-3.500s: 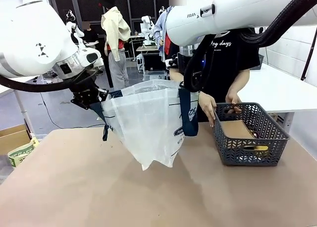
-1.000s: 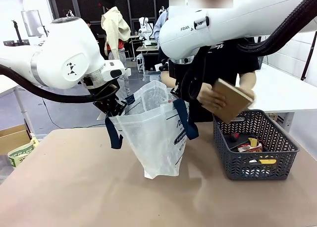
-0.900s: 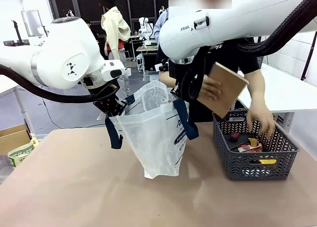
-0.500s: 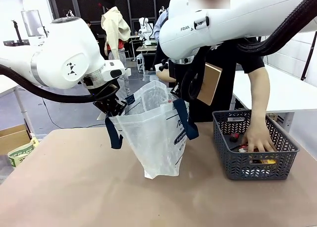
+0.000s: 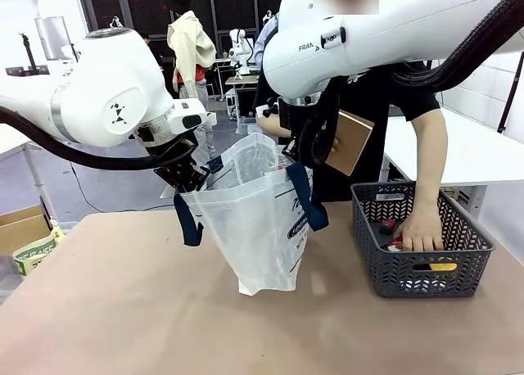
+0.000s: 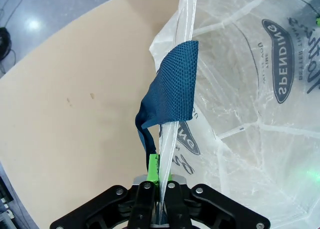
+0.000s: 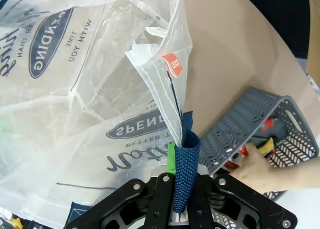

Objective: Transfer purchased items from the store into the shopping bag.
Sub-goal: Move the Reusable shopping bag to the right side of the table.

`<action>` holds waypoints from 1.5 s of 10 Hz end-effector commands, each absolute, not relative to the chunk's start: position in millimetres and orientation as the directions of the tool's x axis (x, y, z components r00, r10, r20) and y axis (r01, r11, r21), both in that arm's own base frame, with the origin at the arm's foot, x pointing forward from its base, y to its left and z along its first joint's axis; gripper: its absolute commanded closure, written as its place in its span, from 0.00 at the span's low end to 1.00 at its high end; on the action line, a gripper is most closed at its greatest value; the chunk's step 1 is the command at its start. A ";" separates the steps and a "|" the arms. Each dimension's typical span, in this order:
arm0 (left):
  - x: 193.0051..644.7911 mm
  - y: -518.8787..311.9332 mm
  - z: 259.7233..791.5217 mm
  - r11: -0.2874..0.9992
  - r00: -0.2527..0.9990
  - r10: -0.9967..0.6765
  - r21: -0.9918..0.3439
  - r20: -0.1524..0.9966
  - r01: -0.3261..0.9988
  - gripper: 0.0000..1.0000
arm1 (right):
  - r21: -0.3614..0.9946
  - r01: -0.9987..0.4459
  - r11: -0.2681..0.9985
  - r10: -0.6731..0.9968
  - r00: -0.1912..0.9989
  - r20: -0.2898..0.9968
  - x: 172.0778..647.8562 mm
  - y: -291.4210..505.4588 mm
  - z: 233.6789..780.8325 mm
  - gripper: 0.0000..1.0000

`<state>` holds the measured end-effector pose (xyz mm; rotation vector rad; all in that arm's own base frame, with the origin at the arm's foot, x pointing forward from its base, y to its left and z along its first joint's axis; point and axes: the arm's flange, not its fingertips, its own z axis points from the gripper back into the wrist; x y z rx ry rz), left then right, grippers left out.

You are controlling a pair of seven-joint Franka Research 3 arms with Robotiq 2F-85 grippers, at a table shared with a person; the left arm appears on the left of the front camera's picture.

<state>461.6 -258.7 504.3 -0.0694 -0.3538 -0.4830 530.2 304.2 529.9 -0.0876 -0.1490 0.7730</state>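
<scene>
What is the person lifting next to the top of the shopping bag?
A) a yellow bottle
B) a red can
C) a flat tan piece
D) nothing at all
C: a flat tan piece is held up beside the shopping bag, while the person's other hand is down in the grey basket.

The translucent white plastic shopping bag (image 6: pixel 260 114) carries a navy oval (image 6: pixel 285 61) reading "SPENDING". In the right wrist view "BETTER" stands under it, and in the front view "WITH". The cursive script is illegible. The white robot arm (image 5: pixel 385 23) shows "FRAN".
</scene>
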 end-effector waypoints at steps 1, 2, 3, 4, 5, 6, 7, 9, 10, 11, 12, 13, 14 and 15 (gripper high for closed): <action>461.5 -258.9 504.7 0.890 0.832 -0.431 0.014 0.350 0.456 1.00 | -0.132 -0.682 0.719 0.694 0.713 0.098 529.6 304.1 529.6 1.00; 461.5 -258.9 504.7 0.890 0.832 -0.431 0.014 0.350 0.456 1.00 | -0.132 -0.682 0.719 0.694 0.713 0.098 529.6 304.1 529.6 1.00; 461.5 -258.9 504.7 0.890 0.832 -0.431 0.014 0.350 0.456 1.00 | -0.132 -0.682 0.719 0.694 0.713 0.098 529.6 304.1 529.6 1.00; 461.5 -258.9 504.7 0.890 0.832 -0.431 0.014 0.350 0.456 1.00 | -0.132 -0.682 0.719 0.694 0.713 0.098 529.6 304.1 529.6 1.00; 461.5 -258.9 504.7 0.890 0.832 -0.431 0.014 0.350 0.456 1.00 | -0.132 -0.682 0.719 0.694 0.713 0.098 529.6 304.1 529.6 1.00; 461.5 -258.9 504.7 0.890 0.832 -0.431 0.014 0.350 0.456 1.00 | -0.132 -0.682 0.719 0.694 0.713 0.098 529.6 304.1 529.6 1.00; 461.5 -258.9 504.7 0.890 0.832 -0.431 0.014 0.350 0.456 1.00 | -0.132 -0.682 0.719 0.694 0.713 0.098 529.6 304.1 529.6 1.00; 461.5 -258.9 504.7 0.890 0.832 -0.431 0.014 0.350 0.456 1.00 | -0.132 -0.682 0.719 0.694 0.713 0.098 529.6 304.1 529.6 1.00; 461.5 -258.9 504.7 0.890 0.832 -0.431 0.014 0.350 0.456 1.00 | -0.132 -0.682 0.719 0.694 0.713 0.098 529.6 304.1 529.6 1.00; 461.5 -258.9 504.7 0.890 0.832 -0.431 0.014 0.350 0.456 1.00 | -0.132 -0.682 0.719 0.694 0.713 0.098 529.6 304.1 529.6 1.00; 461.5 -258.9 504.7 0.890 0.832 -0.431 0.014 0.350 0.456 1.00 | -0.132 -0.682 0.719 0.694 0.713 0.098 529.6 304.1 529.6 1.00; 461.5 -258.9 504.7 0.890 0.832 -0.431 0.014 0.350 0.456 1.00 | -0.132 -0.682 0.719 0.694 0.713 0.098 529.6 304.1 529.6 1.00; 461.5 -258.9 504.7 0.890 0.832 -0.431 0.014 0.350 0.456 1.00 | -0.132 -0.682 0.719 0.694 0.713 0.098 529.6 304.1 529.6 1.00; 461.5 -258.9 504.7 0.890 0.832 -0.431 0.014 0.350 0.456 1.00 | -0.132 -0.682 0.719 0.694 0.713 0.098 529.6 304.1 529.6 1.00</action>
